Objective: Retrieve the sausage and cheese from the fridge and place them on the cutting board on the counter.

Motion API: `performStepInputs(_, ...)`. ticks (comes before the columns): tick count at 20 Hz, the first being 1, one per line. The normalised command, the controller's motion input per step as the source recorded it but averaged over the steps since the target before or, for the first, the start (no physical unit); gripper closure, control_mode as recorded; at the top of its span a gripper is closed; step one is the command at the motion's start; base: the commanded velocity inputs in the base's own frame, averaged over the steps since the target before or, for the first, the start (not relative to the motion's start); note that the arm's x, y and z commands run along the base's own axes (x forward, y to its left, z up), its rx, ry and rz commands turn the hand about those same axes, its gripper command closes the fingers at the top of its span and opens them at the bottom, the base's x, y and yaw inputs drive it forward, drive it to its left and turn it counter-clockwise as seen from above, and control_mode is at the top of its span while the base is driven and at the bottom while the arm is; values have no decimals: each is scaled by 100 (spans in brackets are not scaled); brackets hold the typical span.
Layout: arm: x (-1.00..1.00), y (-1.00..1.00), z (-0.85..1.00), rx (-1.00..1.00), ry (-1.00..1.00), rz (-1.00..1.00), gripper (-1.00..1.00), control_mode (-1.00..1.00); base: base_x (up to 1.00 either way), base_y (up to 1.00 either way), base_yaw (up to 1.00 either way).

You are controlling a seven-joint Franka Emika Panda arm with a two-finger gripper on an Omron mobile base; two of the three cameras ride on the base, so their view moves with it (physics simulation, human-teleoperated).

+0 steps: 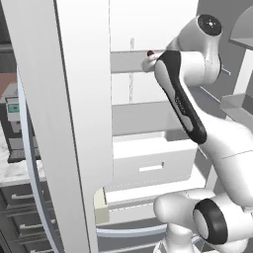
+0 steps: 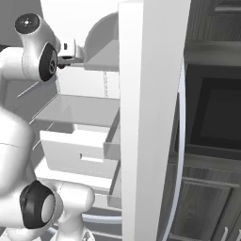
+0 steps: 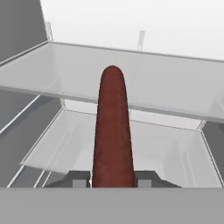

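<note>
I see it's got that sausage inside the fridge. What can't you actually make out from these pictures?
- The sausage: in the hand view its near end is cut off at the bottom, between the gripper fingers; in the left base view the arm hides all but a dark red tip.
- The fridge: in the right base view the open door blocks part of its interior, so what lies on the shelves there cannot be told.

Sausage (image 3: 112,131): near end was cut off by the hand view's lower band, so contact with the pincer (image 3: 112,178) fingertips was hidden. In the left base view only a dark red tip (image 1: 150,53) showed past the arm; pincer hidden there. Fridge (image 1: 64,123) door blocked most of the desk (image 1: 20,170)
</note>
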Motion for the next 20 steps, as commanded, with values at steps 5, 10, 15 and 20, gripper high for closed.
performStepInputs(5, -96, -18, 22, 0, 0, -4, 100, -100, 0, 0, 0)
performStepInputs(10, -84, -34, 16, 0, -1, -8, 100, -100, 0, 0, 0)
performStepInputs(15, -58, -29, 5, 0, -2, -6, 100, -100, 0, 0, 0)
performStepInputs(20, -35, -17, 0, 0, -1, -2, 100, -100, 0, 0, 0)
